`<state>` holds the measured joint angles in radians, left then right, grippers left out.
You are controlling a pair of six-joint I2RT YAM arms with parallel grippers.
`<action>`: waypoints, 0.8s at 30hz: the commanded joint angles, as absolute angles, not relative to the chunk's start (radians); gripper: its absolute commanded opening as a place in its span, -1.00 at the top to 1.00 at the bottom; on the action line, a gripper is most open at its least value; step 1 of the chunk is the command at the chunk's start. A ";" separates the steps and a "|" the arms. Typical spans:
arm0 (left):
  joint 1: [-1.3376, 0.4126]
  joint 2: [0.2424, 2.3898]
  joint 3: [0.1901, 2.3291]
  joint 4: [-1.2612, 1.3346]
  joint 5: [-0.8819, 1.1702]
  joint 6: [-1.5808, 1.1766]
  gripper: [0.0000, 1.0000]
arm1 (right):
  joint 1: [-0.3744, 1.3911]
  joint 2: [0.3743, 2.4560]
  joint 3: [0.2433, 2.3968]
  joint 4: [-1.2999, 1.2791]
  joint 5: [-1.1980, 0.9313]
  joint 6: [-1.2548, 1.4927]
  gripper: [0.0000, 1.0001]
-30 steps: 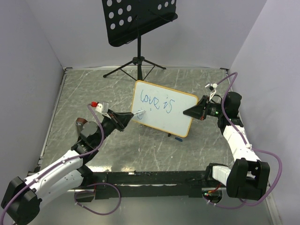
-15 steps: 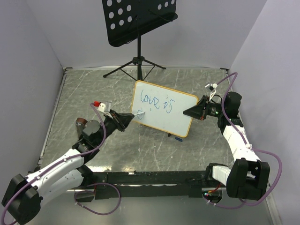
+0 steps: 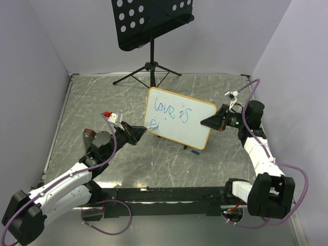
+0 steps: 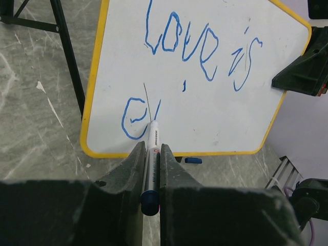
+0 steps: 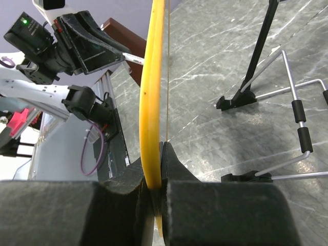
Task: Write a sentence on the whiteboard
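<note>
Whiteboard stands tilted between the two arms, ahead of both. Top view: left gripper is closed on a marker, tip at the board's lower left. The right gripper pinches the board's right edge. Sentence reads "love is" on line one, line two barely begun. Black music stand sits behind the board, well apart from both grippers. Left wrist view: marker clamped between the jaws, tip touching the board just right of an "e" and an upstroke. The yellow bottom rim is just below the tip, so little room downward, but plenty of blank board to the tip's right. Blue cap lies on the table just under the rim. Judgement: the next letters need light, steady tip pressure and small strokes running rightward, above the rim and under "love". Right wrist view: jaws narrow, squeezed on the board's edge, seen end-on. A wire frame and the music stand's feet lie beyond to the right, apart from the fingers. Judgement: this grip must resist the pen's push or the board swings and lines smear. The writing heads toward this gripper, so stop short of it.
</note>
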<state>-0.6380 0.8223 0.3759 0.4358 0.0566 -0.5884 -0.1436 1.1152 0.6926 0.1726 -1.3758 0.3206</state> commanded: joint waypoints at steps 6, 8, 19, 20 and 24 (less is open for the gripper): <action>-0.634 0.844 0.393 0.396 0.069 -0.586 0.98 | -0.140 1.088 0.712 0.249 -1.439 0.324 1.00; -0.632 0.845 0.399 0.384 0.071 -0.584 0.98 | -0.140 1.089 0.712 0.250 -1.440 0.327 1.00; -0.632 0.851 0.426 0.439 0.055 -0.592 0.98 | -0.141 1.091 0.710 0.250 -1.440 0.327 1.00; -0.632 0.856 0.433 0.442 0.054 -0.592 0.98 | -0.140 1.091 0.710 0.252 -1.440 0.327 1.00; -0.632 0.893 0.459 0.462 0.054 -0.584 0.98 | -0.140 1.089 0.712 0.249 -1.440 0.325 1.00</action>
<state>-0.6380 0.8623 0.3958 0.3992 0.0639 -0.5903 -0.1440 1.1152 0.6926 0.1780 -1.3510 0.3195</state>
